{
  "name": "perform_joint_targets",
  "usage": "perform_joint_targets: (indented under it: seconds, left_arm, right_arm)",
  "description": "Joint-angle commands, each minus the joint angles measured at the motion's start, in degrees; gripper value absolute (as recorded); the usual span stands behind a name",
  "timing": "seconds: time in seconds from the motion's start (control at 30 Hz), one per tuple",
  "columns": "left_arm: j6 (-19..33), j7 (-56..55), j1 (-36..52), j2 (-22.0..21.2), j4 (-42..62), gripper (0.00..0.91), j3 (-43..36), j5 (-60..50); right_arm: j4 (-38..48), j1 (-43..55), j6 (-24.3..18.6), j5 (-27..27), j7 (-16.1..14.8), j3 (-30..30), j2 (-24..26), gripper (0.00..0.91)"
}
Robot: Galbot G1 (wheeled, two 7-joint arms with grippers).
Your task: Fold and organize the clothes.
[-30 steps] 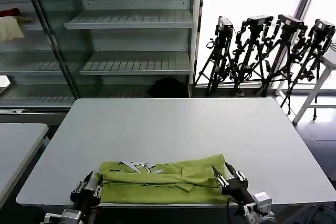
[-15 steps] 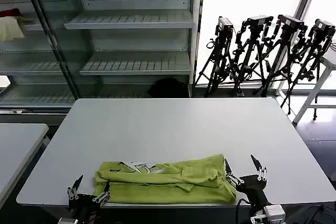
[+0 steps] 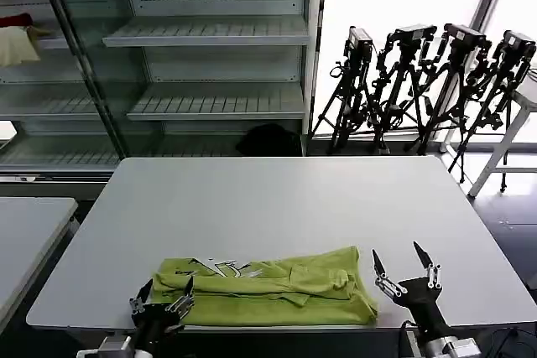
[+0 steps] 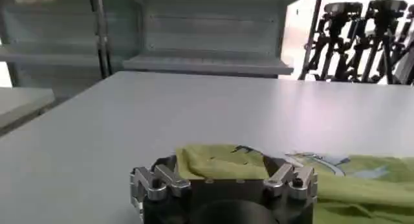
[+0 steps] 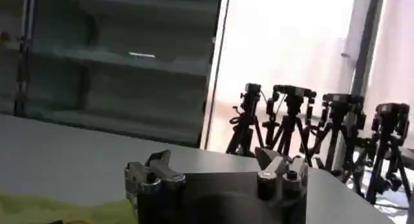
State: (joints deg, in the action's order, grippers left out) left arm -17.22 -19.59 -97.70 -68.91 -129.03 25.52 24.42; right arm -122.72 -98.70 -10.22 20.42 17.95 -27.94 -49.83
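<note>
At the near left corner of the bench (image 3: 277, 199) our left gripper (image 3: 162, 301) sits with its fingers spread and nothing held, right at the left end of the T-shirt (image 3: 264, 295); from the left wrist view that gripper (image 4: 223, 180) has the green cloth (image 4: 310, 173) just beyond its fingertips. The T-shirt lies along the near edge as a long, loosely folded band, its white print showing at the far left part.

Just off the band's right end, our right gripper (image 3: 404, 272) stands apart from the cloth, fingers wide open and empty, tips pointing level, away from us.

We judge the first lengthwise fold to be down and both grippers to be between grasps. The next move likely calls for the left gripper alone to take hold of the left end of the band, so we can fold it across into a compact stack.
</note>
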Motion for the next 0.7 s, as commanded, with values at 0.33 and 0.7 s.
perform_joint_targets:
  seconds: [0.33, 0.7]
  left_arm:
    - [1.3, 0.8, 3.6, -1.9, 7.7, 0.907, 3.2, 6.1]
    - [2.7, 0.9, 3.6, -3.3, 9.4, 0.04, 0.4, 4.2]
  right_arm:
    - [3.6, -1.2, -7.0, 2.4, -3.7, -3.2, 0.1, 0.907]
    - [3.6, -0.5, -6.8, 2.4, -3.7, -3.2, 0.5, 0.907]
